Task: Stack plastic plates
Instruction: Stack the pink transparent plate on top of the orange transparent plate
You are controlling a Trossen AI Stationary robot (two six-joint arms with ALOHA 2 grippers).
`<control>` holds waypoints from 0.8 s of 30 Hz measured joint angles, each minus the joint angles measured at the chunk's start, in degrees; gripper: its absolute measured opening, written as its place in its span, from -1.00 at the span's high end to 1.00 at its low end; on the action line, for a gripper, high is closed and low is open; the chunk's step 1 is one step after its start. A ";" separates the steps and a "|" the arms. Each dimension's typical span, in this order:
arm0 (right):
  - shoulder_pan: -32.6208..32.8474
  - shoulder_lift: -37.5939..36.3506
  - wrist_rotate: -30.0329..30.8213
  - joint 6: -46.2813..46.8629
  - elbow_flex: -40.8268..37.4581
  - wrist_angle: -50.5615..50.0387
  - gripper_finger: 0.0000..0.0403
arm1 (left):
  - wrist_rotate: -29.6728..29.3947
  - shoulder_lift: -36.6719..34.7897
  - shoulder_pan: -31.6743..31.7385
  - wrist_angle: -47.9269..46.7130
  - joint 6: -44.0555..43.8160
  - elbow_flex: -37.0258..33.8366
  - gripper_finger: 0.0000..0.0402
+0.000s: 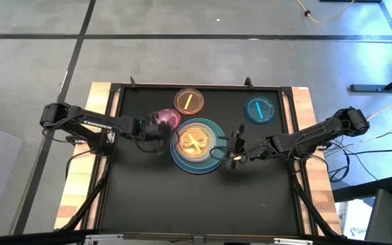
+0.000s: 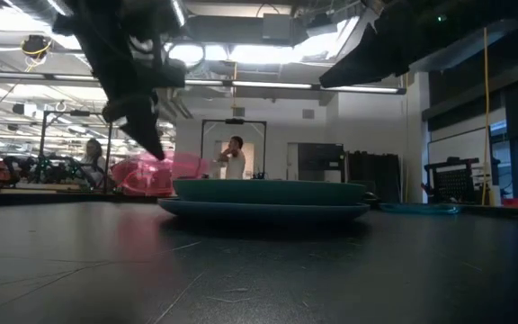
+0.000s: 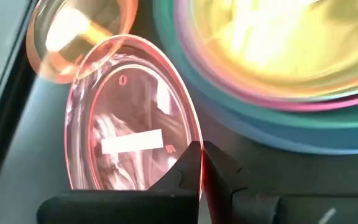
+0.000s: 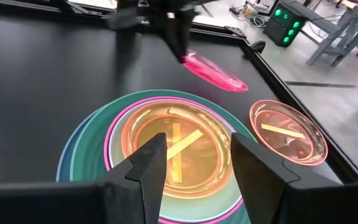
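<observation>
Translucent pink and tilted, a small plate is hanging just left of the stack, lifted off the black table. The left gripper is pinching this plate's rim between its clenched fingers, and in the low view the plate is sitting above the table surface, slanted, beside the stack.

At the table's middle the stack is resting: a light-blue plate at the bottom, a teal plate on it, a hot-pink rim showing inside that, and an orange translucent plate with a yellow stripe on top.

Just right of the stack, the right gripper is hovering with its fingers spread apart and grasping nothing, pointed toward the stack's right edge.

Farther back, a second orange plate is lying flat near the far edge, apart from the stack. A cyan plate is lying toward the far right corner, well apart from the others.

Beyond the table, in the low view, a person is standing in the room.
</observation>
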 joint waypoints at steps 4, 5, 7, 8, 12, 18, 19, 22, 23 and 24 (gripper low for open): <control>0.00 0.00 -0.01 0.78 -0.01 0.00 0.16 | -0.01 0.03 -7.09 4.66 -0.89 1.43 0.98; 0.00 0.00 -0.02 0.78 0.00 0.00 0.16 | -0.16 0.03 -8.52 7.08 -0.88 1.55 0.98; 0.00 -0.02 -0.02 0.78 -0.01 0.00 0.16 | -0.89 0.03 -10.88 11.18 0.01 1.55 0.98; 0.00 -0.02 -0.03 0.78 0.00 -0.03 0.16 | -0.96 0.03 -11.92 13.22 0.61 1.55 0.98; 0.00 -0.02 -0.01 0.76 0.01 -0.04 0.16 | -1.14 1.32 -14.20 19.96 2.05 1.57 0.98; -0.02 -0.02 -0.01 0.76 0.01 -0.48 0.16 | -0.79 6.07 -14.49 24.76 3.57 1.55 0.98; -0.02 -0.02 -0.01 0.76 0.01 -0.55 0.16 | -0.68 7.02 -14.49 25.72 3.59 1.55 0.98; -0.02 -0.02 -0.01 0.76 0.01 -1.08 0.16 | -0.70 9.18 -14.46 27.30 3.61 1.55 0.98; -0.02 -0.02 -0.01 0.74 0.01 -1.34 0.16 | -0.68 9.80 -14.38 27.93 3.61 1.55 0.98; -0.02 -0.02 -0.01 0.74 0.01 -1.49 0.16 | -0.70 10.45 -14.31 28.51 3.61 1.55 0.98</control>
